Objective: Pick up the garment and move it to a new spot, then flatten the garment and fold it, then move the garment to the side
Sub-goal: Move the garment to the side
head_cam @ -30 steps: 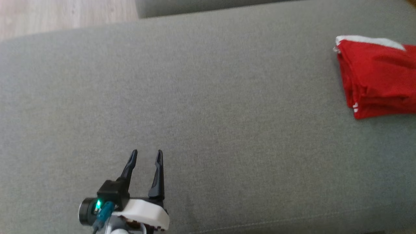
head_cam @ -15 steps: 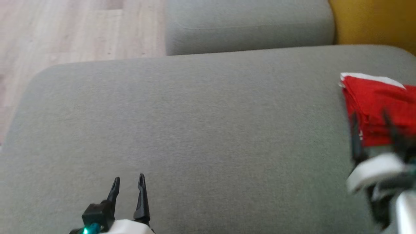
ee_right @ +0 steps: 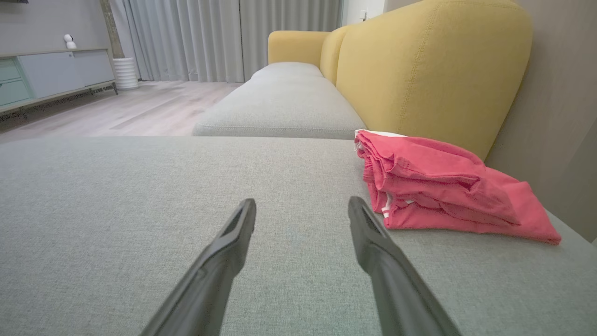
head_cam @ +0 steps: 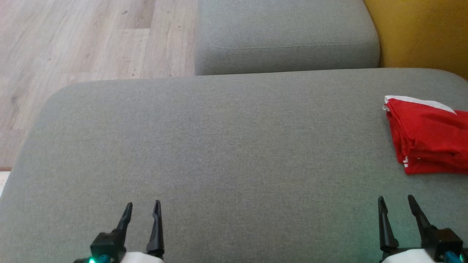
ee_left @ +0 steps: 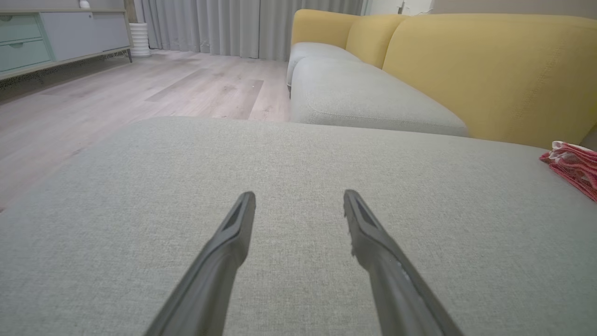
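The left gripper (head_cam: 143, 203) hovers low over the near left of the grey cushion (head_cam: 219, 146), its two fingers spread wide with nothing between them. The right gripper (head_cam: 395, 197) hovers at the near right, just as wide and just as empty. The red garment (head_cam: 427, 142) lies folded in a stack at the far right of the cushion, close to the yellow sofa back (head_cam: 420, 29). It is well apart from the left gripper and a little way beyond the right one. The work looks close to finished, so the risks seem small. At the left, the cushion ends in a rounded edge above the wooden floor (head_cam: 73, 44), and cloth dragged that way could slide off. At the right, a finger passing low over the stack could snag the loose top layer and pull the fold open. The stack's right end also runs out of the head view, so I cannot tell how near the edge it sits. Counted: one floor, two grippers with two fingers each, two grey cushions including the further cushion (head_cam: 285, 36), one garment, one sofa back
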